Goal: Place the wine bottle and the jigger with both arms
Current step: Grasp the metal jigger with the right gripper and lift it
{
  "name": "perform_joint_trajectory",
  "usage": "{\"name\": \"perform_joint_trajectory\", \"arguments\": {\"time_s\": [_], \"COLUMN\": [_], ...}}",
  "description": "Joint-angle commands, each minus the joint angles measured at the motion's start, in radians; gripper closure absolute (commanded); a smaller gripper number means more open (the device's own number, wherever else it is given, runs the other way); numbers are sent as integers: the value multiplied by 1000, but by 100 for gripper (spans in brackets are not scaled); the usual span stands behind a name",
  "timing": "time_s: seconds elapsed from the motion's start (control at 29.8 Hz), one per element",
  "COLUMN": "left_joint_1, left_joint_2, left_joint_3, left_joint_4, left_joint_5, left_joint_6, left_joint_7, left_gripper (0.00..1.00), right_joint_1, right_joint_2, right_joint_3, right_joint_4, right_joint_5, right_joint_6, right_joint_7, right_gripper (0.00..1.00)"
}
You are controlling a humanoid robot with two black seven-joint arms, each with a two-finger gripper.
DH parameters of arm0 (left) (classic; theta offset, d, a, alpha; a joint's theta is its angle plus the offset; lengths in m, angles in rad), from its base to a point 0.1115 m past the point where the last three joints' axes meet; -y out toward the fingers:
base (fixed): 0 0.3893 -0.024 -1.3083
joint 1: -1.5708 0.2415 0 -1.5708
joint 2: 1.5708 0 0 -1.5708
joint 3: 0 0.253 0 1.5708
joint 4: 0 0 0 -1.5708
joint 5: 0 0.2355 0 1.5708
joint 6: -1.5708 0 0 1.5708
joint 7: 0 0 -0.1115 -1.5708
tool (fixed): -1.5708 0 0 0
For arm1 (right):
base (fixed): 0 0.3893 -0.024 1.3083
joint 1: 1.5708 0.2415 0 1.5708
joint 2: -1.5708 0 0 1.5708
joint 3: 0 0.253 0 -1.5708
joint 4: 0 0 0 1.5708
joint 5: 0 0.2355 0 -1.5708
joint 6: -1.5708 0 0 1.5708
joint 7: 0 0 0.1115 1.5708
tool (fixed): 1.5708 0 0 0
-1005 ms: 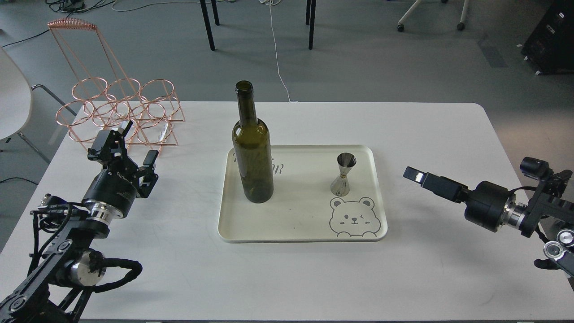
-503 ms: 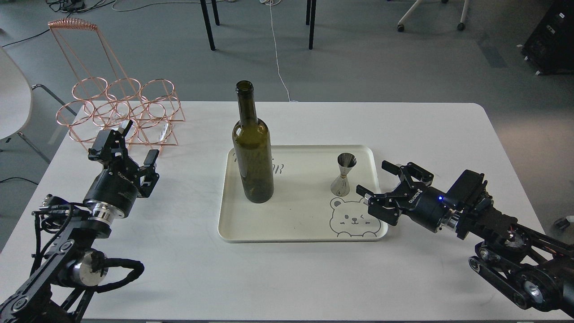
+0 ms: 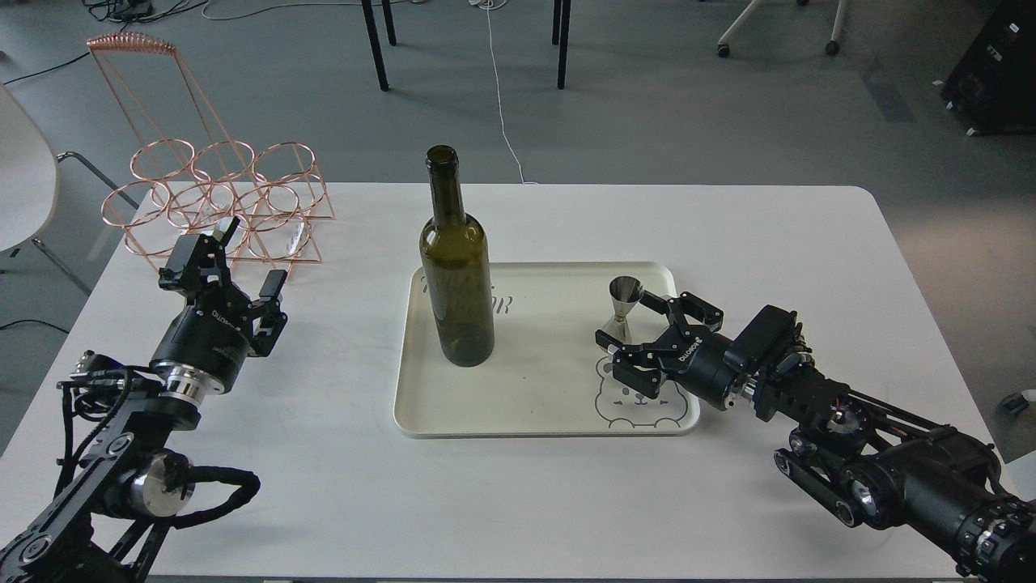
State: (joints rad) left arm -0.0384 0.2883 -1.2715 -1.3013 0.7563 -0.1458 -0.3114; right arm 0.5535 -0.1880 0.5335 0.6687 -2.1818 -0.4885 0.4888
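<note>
Steel jigger (image 3: 624, 312) upright on tray (image 3: 534, 409), right gripper (image 3: 627, 325) spread around it

The tray (image 3: 534, 405) lies at the table's (image 3: 518, 502) centre. On it, the wine bottle (image 3: 456, 267) stands left, the jigger (image 3: 622, 306) right. A wire rack (image 3: 218, 202) occupies the far-left corner.
</note>
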Motion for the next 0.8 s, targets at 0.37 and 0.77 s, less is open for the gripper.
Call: {"name": "perform_joint_trajectory", "arguments": {"time_s": [0.37,0.77], "left_joint_1": [0,-1], "left_joint_2": [0,2], "left_joint_3": [0,0], "left_joint_4": [-1,-3], "left_joint_5": [0,0], "left_joint_6": [-1,-3], "left_joint_7": [0,0], "left_gripper": [2,2], "right_joint_1": [17,11], "right_joint_2": [25,-122], "right_joint_3": [-7,35], "right_joint_4": [-41,146], "right_joint_5": [0,32], "right_joint_6": [0,0], "right_joint_7": [0,0], "right_gripper": [77,84]}}
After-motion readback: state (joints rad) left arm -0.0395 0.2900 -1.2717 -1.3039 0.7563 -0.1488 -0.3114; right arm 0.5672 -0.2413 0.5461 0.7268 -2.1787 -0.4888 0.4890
